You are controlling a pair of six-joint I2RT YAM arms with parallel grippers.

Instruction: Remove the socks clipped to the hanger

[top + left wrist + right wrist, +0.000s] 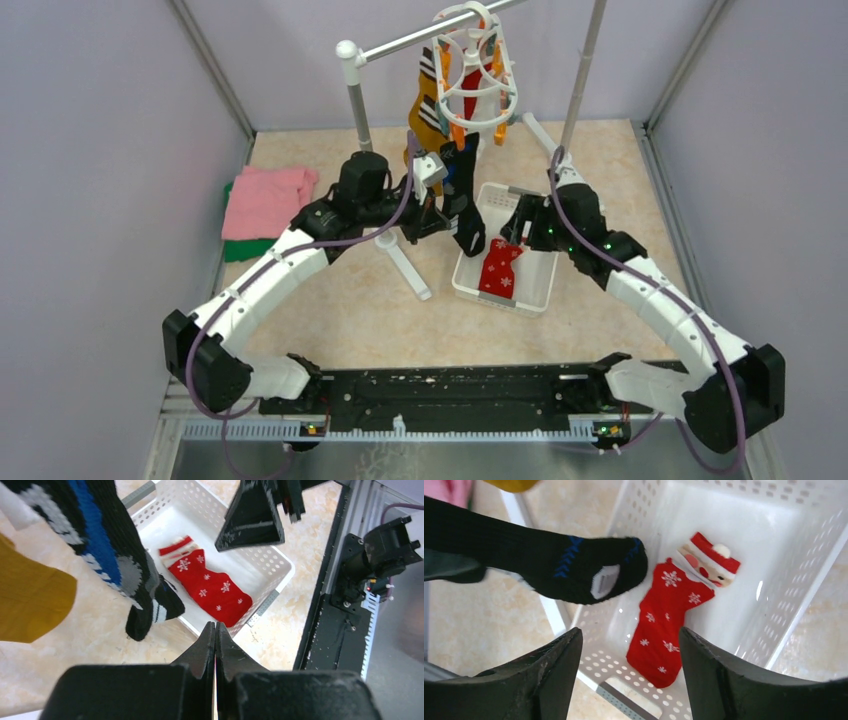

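Observation:
The white hanger [476, 70] hangs from the rack bar at the back, with a mustard-yellow sock [425, 110], a red sock [470, 80] and a long black sock [465, 200] dangling from it. The black sock's toe [574, 570] hangs over the left edge of a white basket [535, 285]. A red sock with white snowflakes [498, 268] lies in the basket, also seen in the left wrist view [210, 587] and the right wrist view [669, 615]. My left gripper [215, 627] is shut and empty just left of the black sock [100, 545]. My right gripper [629, 645] is open and empty above the basket.
The grey-and-white pole rack [358, 100] stands at the back, its white foot [405, 265] lying on the table left of the basket. Folded pink [265, 200] and green [245, 248] cloths lie at the left wall. Purple walls close in the sides.

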